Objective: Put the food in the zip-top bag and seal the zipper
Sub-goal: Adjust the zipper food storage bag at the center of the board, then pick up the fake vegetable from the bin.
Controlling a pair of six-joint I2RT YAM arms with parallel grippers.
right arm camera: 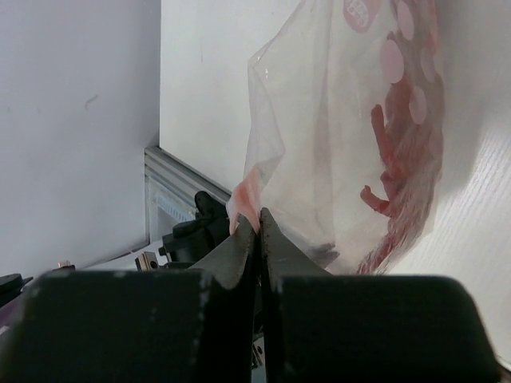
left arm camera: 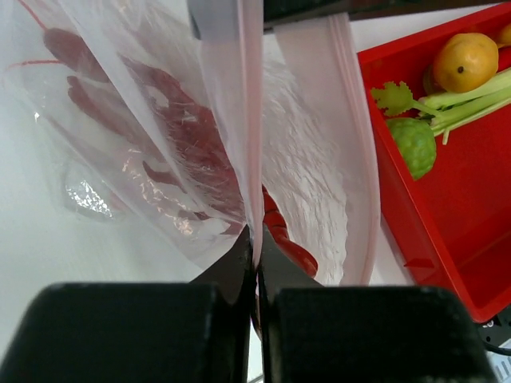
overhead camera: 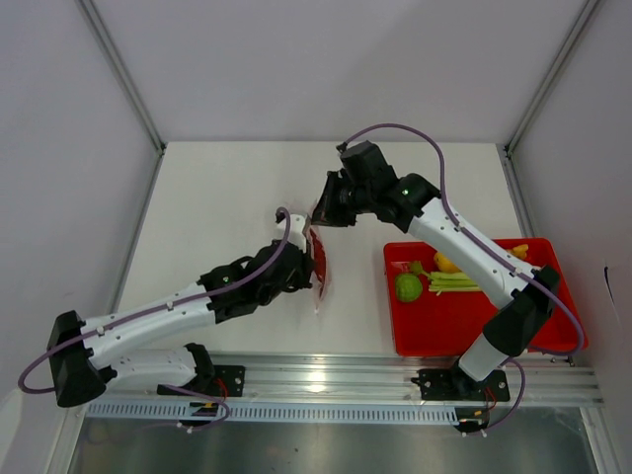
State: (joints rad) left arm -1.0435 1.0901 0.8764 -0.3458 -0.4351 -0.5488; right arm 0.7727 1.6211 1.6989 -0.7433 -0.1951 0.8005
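A red tray [overhead camera: 449, 331] sits on the white table [overhead camera: 222, 197].

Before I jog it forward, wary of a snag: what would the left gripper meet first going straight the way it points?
The zip-top bag: the left gripper is shut on its zipper, so it would likely crumple the plastic ahead.

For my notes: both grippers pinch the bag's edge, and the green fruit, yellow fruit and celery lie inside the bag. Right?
No: the green fruit, yellow fruit and celery lie in the red tray, not the bag; the left wrist view shows it. The left gripper and right gripper pinch its edge.
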